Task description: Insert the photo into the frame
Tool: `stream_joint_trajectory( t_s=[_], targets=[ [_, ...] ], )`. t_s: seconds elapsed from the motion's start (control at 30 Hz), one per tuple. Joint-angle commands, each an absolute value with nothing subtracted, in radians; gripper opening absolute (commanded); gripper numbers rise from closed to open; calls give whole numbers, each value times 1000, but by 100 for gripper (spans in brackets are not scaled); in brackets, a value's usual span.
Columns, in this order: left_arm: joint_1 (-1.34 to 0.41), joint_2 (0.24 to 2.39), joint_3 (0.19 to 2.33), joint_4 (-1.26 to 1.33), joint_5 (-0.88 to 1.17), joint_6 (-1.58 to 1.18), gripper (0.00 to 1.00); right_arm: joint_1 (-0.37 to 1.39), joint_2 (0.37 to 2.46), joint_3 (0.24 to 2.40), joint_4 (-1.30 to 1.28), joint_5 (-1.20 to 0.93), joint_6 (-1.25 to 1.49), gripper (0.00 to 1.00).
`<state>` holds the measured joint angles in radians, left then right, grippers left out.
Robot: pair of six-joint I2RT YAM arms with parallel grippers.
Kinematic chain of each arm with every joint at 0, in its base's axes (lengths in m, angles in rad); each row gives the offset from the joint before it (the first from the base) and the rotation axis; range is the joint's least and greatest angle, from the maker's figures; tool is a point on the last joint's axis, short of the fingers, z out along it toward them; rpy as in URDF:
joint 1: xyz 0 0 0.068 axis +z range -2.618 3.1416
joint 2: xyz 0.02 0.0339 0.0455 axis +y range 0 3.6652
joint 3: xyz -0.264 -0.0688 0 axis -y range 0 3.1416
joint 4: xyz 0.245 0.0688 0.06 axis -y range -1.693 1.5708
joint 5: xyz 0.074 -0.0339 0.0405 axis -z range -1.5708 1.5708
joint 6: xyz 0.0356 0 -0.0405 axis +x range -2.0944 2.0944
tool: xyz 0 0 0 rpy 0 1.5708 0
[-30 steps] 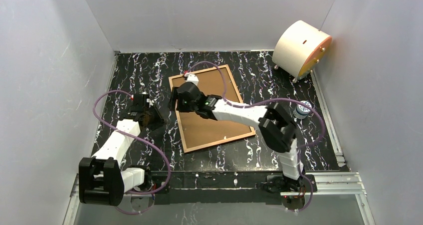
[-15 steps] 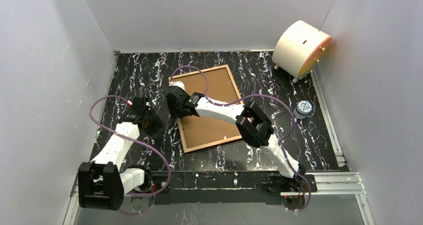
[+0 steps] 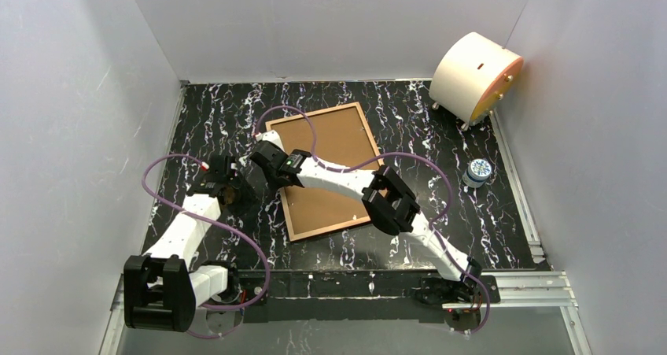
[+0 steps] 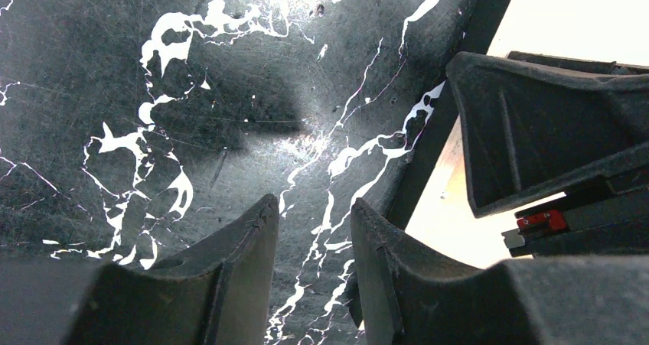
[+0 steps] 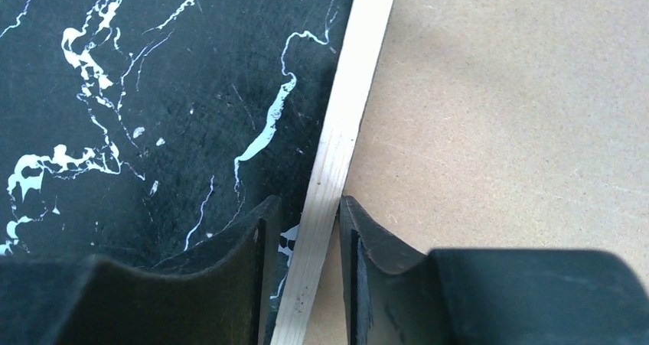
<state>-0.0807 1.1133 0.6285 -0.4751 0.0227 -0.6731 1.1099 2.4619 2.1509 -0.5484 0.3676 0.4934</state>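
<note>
frame (image 3: 338,134): flat at the centre of the table (image 3: 220,119), brown face up.
right gripper (image 5: 306,203): now further left than a second ago, at the frame's left rail; jaws narrower, straddling it (sliver of table beside one finger).
left gripper (image 4: 314,203): partly open, empty, wider than before.

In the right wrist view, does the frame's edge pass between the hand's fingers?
Yes, the pale edge of the frame lies between fingers of the right hand.

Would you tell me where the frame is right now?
In the top view the frame lies flat near the centre; the right pincer straddles its left rail, and the left pincer sits beside it.
</note>
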Motion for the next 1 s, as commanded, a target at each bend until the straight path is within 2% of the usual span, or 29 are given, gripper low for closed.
stream_joint_trajectory(
  t_s=[0.0,0.17,0.3,0.47,0.7,0.97],
  targets=[
    [-75,1101,614,-483,25,-680,39,1120,2503,2173,-612,395,502,38],
    [-74,1103,607,-470,52,-683,39,1121,2490,2191,-611,415,496,12],
    [-74,1105,593,-423,151,-682,42,1121,2446,2195,-582,408,494,3],
    [-75,1110,589,-325,373,-657,51,1119,2364,2204,-546,373,505,1],
    [-74,997,589,-347,455,-650,66,1103,2265,2223,-529,331,557,1],
    [-74,1019,556,-308,646,-638,74,1090,2186,2211,-495,257,608,1]
  ],
)
